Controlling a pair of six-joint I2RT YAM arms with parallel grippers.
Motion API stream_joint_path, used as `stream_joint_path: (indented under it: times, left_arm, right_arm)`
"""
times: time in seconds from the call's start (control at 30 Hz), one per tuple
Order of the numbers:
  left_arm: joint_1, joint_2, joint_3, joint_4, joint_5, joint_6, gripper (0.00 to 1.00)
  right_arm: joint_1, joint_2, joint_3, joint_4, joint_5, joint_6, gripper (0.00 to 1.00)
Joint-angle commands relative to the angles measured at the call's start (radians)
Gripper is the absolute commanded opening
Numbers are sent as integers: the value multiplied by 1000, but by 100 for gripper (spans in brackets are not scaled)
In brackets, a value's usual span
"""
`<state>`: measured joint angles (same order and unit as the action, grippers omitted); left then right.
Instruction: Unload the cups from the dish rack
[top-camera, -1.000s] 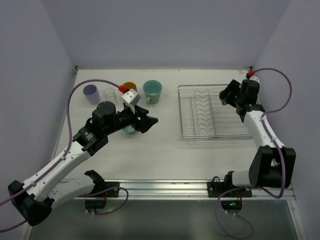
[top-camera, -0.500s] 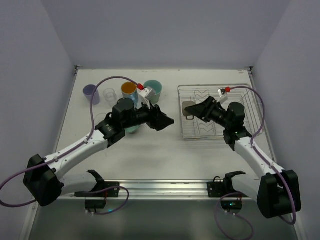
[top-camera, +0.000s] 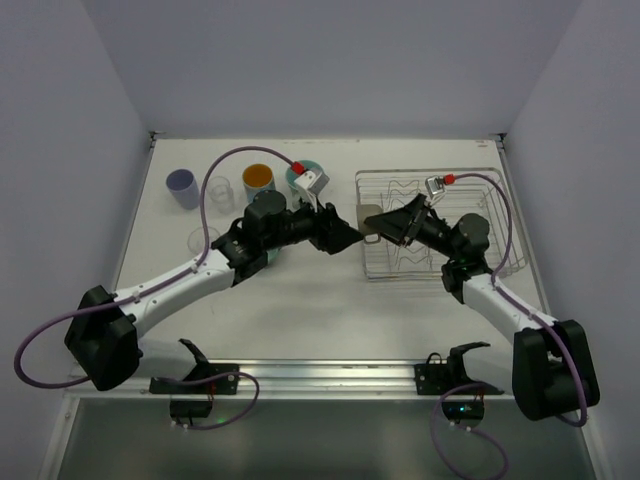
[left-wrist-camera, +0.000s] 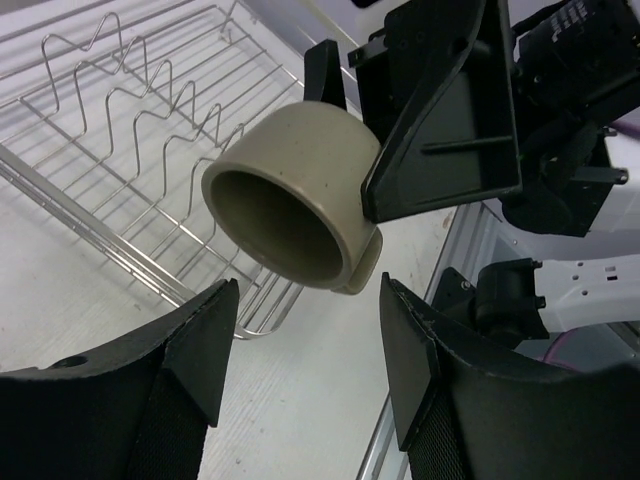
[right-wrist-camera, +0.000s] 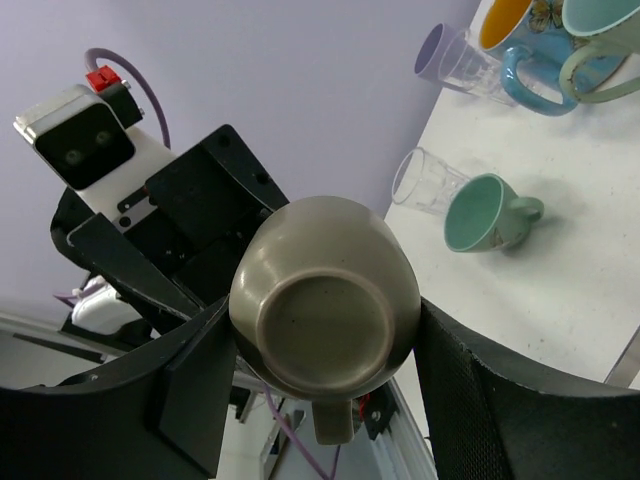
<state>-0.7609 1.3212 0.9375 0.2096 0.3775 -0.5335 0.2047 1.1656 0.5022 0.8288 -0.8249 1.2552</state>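
Observation:
My right gripper (top-camera: 380, 222) is shut on the small olive-brown cup (top-camera: 371, 223), holding it in the air over the left end of the silver wire dish rack (top-camera: 470, 262). In the right wrist view the cup's base (right-wrist-camera: 325, 305) faces the camera, pinched between the fingers (right-wrist-camera: 470, 400). My left gripper (top-camera: 350, 238) is open, just left of the cup and facing it. In the left wrist view the cup's mouth (left-wrist-camera: 295, 195) hangs just beyond my open fingers (left-wrist-camera: 195, 345), apart from them.
On the table to the left stand a lavender cup (top-camera: 182, 187), a clear glass (top-camera: 219, 190), a blue mug with orange inside (top-camera: 258, 180) and a pale green mug (right-wrist-camera: 600, 40). A teal cup (right-wrist-camera: 490, 213) and another glass (right-wrist-camera: 425, 180) stand upright too.
My right arm swung from the rack's far right to its left end, bringing the olive-brown cup. My left gripper moved right, up to the cup.

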Motion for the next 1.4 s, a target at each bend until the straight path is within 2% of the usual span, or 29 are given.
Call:
stream_joint_path:
  times: [0.0, 0.2, 0.37, 0.5, 0.53, 0.6, 0.63, 0.67, 0.7, 0.8, 0.83, 0.87, 0.97, 1.17, 1.27, 1.33, 1.37]
  left_arm:
    - [-6, 18, 64, 105, -17, 9, 63]
    - [-6, 45, 73, 135, -5, 6, 52]
    - [-8, 53, 76, 152, 3, 1, 39]
    - [-12, 49, 76, 172, 8, -2, 33]
    - [-12, 49, 76, 172, 3, 0, 23]
    - [-15, 46, 78, 165, -5, 0, 14]
    - [-15, 42, 77, 162, -11, 4, 3]
    - [-17, 41, 76, 151, -23, 7, 0]
    - [-15, 29, 76, 142, -29, 12, 0]
    - [-15, -8, 76, 90, -83, 39, 0]
    - [-15, -17, 78, 68, -116, 59, 0]
    - [-15, -37, 81, 18, -136, 69, 0]
    - [-15, -65, 87, -100, -201, 107, 0]
    - [-15, -83, 156, -431, -339, 156, 0]
    - [-15, -48, 214, -577, -377, 168, 0]
    - [-17, -16, 254, -671, -419, 182, 0]
    - [-15, 19, 264, -690, -423, 184, 0]
  right_arm:
    - [9, 3, 4, 147, -42, 61, 39]
    - [22, 22, 15, 153, -48, 67, 39]
    - [41, 69, 16, 227, -62, 118, 39]
    - [50, 109, 16, 276, -66, 159, 38]
    - [51, 123, 15, 302, -66, 168, 38]
    - [55, 135, 15, 332, -71, 191, 38]
    - [56, 141, 15, 334, -71, 194, 38]
    - [58, 143, 15, 336, -71, 196, 38]
    - [58, 143, 15, 334, -71, 194, 39]
    - [56, 137, 9, 325, -66, 187, 65]
    - [58, 134, 6, 314, -66, 182, 79]
    - [58, 128, 2, 310, -65, 178, 86]
    - [56, 117, -7, 280, -51, 156, 99]
    - [52, 65, -14, 141, -10, 67, 99]
    - [52, -12, 1, -57, 59, -99, 99]
    - [52, -105, 36, -300, 127, -205, 99]
    - [52, -142, 51, -380, 223, -311, 99]
